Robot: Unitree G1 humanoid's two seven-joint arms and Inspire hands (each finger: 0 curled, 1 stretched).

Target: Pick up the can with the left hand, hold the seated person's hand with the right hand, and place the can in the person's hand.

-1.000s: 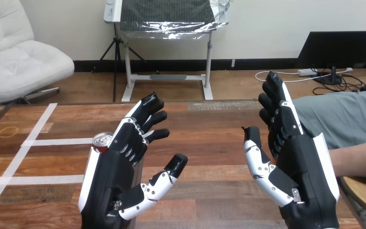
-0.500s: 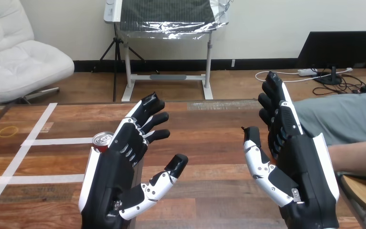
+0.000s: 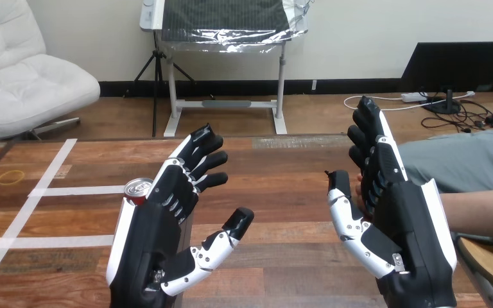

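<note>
A red can (image 3: 137, 190) with a silver top stands on the wooden table (image 3: 276, 167), mostly hidden behind my left hand (image 3: 160, 237). That hand hovers in front of the can with straight fingers and thumb spread, holding nothing. My right hand (image 3: 398, 218) is raised at the right, fingers straight and pointing up, thumb apart. The person's forearm (image 3: 481, 212) comes in from the right edge behind my right hand. A fingertip of the person's hand (image 3: 358, 190) peeks out between my right thumb and fingers; I cannot tell whether they touch.
White tape lines (image 3: 58, 190) cross the table's left part, with a yellow ring mark (image 3: 10, 177) near the left edge. The table's far edge (image 3: 263, 136) runs just beyond my fingertips.
The person's forearm has slid left behind my right hand, and a fingertip now shows past it. Both my hands have stayed still.
</note>
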